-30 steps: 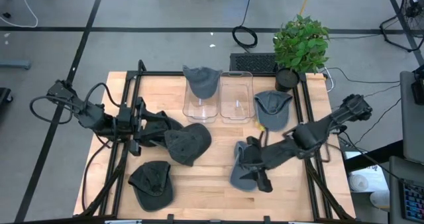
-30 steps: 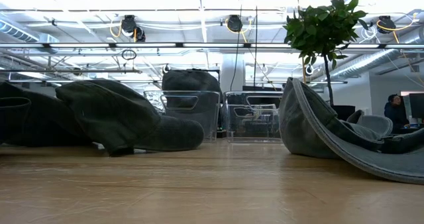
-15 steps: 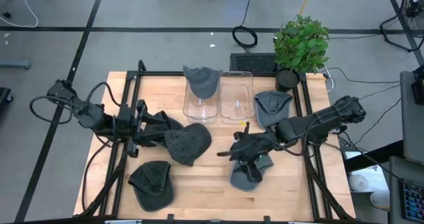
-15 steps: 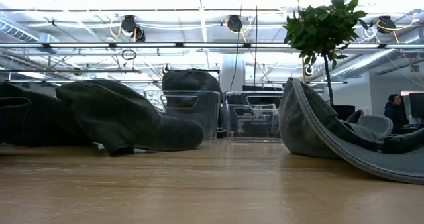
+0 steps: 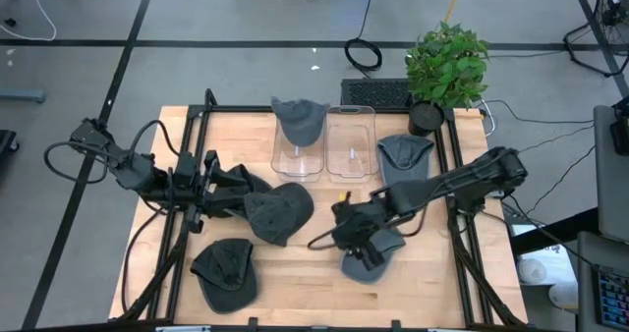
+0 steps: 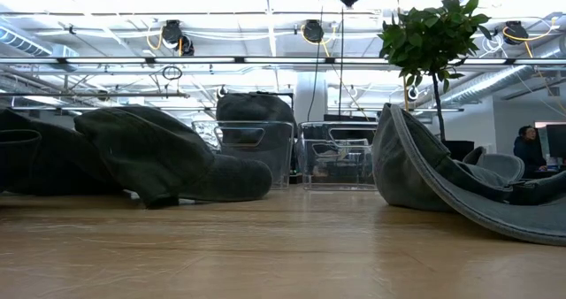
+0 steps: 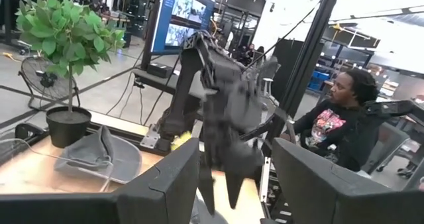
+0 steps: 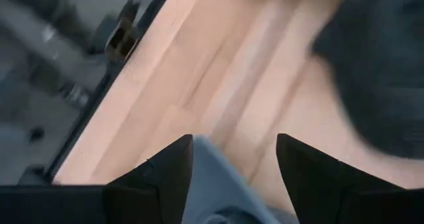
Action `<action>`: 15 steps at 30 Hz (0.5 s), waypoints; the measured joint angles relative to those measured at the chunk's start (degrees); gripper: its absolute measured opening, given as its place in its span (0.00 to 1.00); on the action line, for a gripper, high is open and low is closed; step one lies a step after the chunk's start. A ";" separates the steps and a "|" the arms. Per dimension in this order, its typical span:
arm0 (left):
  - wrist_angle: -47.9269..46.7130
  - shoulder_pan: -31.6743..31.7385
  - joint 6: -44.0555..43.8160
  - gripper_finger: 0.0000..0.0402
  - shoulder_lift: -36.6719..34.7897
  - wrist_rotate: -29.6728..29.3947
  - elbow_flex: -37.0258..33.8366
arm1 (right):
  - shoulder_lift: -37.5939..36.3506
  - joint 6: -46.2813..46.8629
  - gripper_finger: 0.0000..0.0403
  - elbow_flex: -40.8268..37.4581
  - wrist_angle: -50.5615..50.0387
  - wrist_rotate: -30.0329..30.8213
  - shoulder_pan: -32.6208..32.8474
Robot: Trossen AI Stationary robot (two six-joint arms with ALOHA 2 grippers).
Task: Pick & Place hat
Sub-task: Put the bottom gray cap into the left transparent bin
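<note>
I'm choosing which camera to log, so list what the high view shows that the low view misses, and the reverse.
Only the high view: both arms whole, the left claw by a dark hat, the right claw above a grey hat, another hat near the table's front edge.

Only the low view: the ceiling lights, a person far back.

Both: two clear bins, a hat in one, the plant.

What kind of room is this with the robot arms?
Probably a robotics lab or workshop: a wooden table holding test hats, exposed pipes and lights overhead, and a person at screens in the background.
</note>
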 joint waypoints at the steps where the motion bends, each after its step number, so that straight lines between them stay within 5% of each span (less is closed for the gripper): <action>1: -0.03 0.00 0.40 0.50 -0.06 0.00 0.00 | 0.87 -1.06 0.51 -0.01 0.02 -1.02 0.03; 15: -0.07 0.00 3.97 0.50 -0.21 -0.02 0.00 | 8.43 -15.26 0.51 -0.01 -4.71 -0.33 -0.52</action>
